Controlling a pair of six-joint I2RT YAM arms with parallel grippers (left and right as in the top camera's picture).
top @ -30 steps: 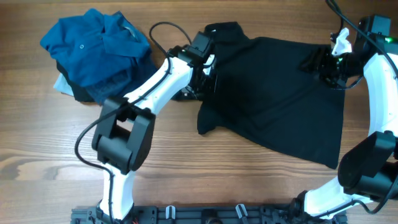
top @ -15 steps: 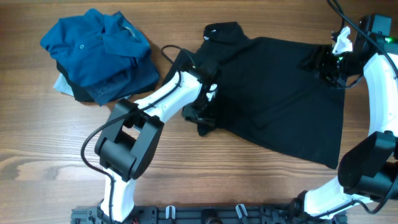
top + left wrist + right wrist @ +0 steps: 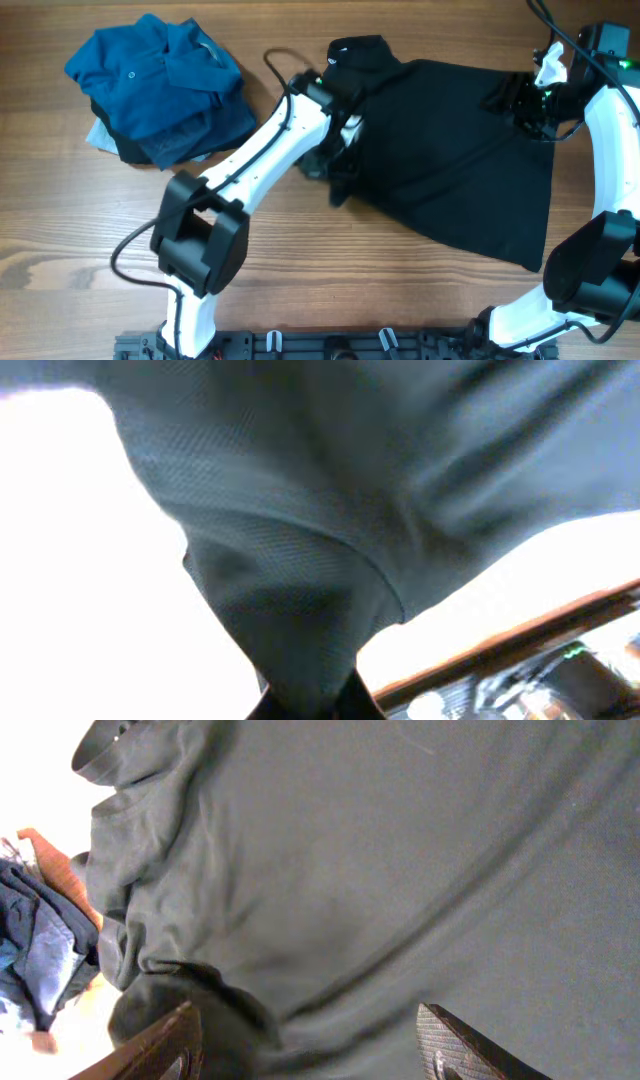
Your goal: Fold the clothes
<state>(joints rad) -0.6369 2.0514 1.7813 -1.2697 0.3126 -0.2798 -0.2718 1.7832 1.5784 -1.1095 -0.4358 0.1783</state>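
So the black shirt (image 3: 450, 150) is lying spread on the right half of the table (image 3: 420, 290), left gripper (image 3: 338, 172) is pinching its sleeve edge (fabric's bunching in the wrist cam), right gripper (image 3: 528, 108) is hovering partly open at the far corner. Nothing's pinning that side, so the shirt could be dragging instead of folding. Sleeve's shifting inward versus half a second ago

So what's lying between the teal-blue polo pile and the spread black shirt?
Overhead view: bare wooden table, crossed by a black cable and the white left arm reaching the black shirt.

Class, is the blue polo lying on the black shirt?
No, the blue polo lies well left of the black shirt, not touching it.
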